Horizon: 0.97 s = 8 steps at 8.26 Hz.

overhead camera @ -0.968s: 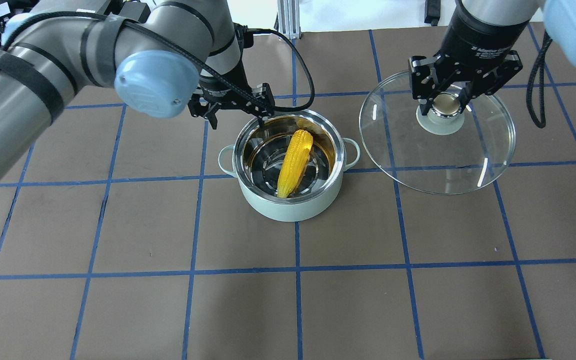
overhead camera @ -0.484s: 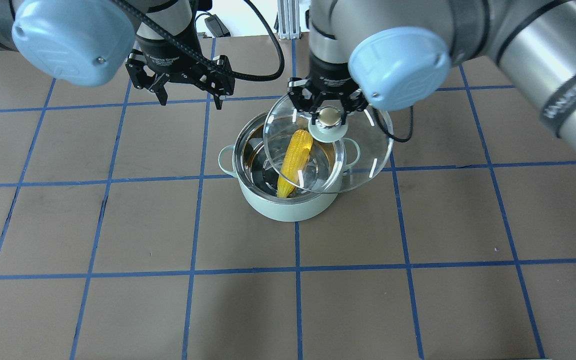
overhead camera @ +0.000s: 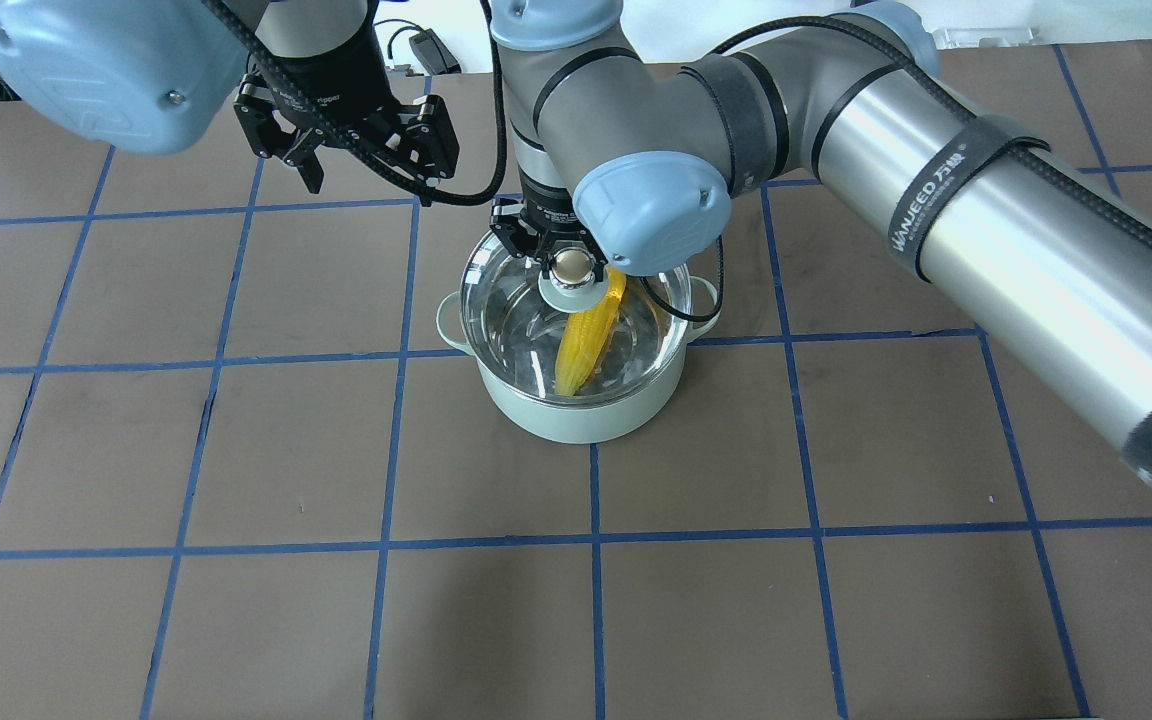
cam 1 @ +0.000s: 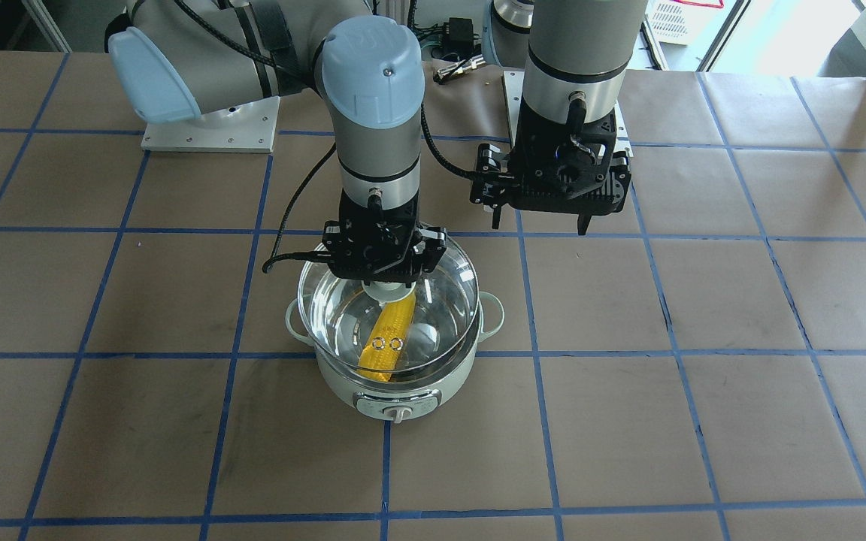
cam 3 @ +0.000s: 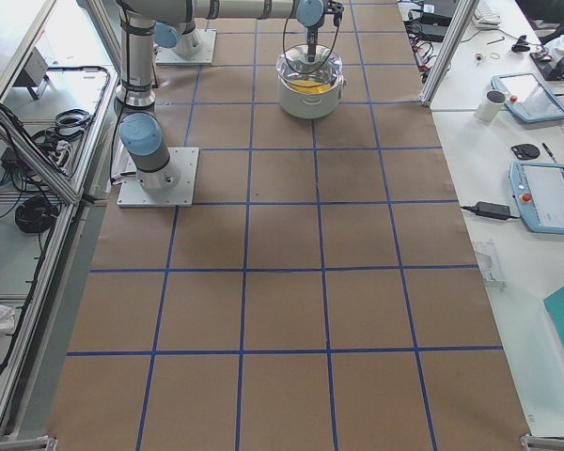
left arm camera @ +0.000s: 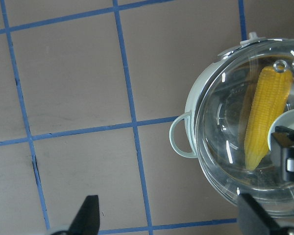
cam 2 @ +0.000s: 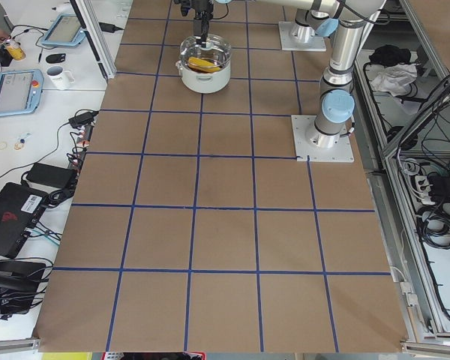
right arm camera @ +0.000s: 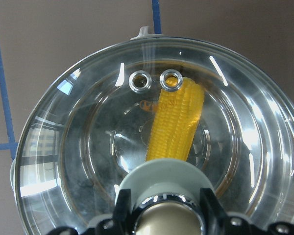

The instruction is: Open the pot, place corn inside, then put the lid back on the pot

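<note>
right claw [overhead camera: 572, 263] clasps lid [overhead camera: 516, 312] over pot [overhead camera: 576, 418]

The brown table [overhead camera: 286, 450] (blue tape grid [overhead camera: 236, 548]) carries the pot [overhead camera: 576, 415], apparently over a tape crossing.

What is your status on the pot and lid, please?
Right gripper shut on lid; left gripper open, empty. Lid over pot, seating unclear; corn inside. Nothing blocking.
</note>
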Available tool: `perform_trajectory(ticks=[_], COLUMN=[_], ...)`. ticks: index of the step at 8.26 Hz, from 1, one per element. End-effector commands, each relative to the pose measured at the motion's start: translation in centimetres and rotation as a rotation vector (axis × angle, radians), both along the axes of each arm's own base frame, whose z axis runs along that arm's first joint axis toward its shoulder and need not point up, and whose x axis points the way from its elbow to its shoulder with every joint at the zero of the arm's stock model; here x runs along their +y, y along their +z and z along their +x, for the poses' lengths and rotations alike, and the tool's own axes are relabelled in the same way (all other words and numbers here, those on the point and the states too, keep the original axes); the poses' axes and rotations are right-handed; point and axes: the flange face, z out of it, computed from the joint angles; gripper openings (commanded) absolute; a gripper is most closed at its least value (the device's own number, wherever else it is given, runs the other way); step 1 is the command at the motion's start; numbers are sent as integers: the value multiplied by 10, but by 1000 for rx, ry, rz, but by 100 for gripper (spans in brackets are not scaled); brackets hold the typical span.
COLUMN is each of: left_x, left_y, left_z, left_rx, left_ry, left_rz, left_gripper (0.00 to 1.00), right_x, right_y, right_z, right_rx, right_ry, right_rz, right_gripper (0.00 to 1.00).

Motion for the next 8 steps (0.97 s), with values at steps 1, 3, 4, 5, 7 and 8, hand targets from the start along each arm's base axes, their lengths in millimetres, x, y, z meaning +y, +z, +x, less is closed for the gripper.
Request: perform_trajectory(ticks=[1, 3, 4, 5, 7, 8], left_x=[0, 0, 0, 0, -11, -17], left_y=[-1, -1, -2, -1, 3, 6], left_z=[1, 1, 1, 2, 33, 57], left_rx=[0, 1, 2, 1, 5, 28], left_ry=[9, 22, 22, 24, 77, 113], left_rz=[2, 1, 3, 1, 1, 0], left_gripper=[100, 100, 100, 100, 100, 100], right_x=[-2, -5, -6, -7, -14, -14], right_y=[-17, -17, -18, -19, -18, -19], right_z=[6, 7, 8, 6, -3, -4], right_rx=[-16, -23, -22, -21, -13, -12], right_ry=[-5, 6, 12, 17, 29, 27], right_rz=[28, 11, 12, 11, 7, 8], right_gripper=[0, 0, 0, 0, 0, 0])
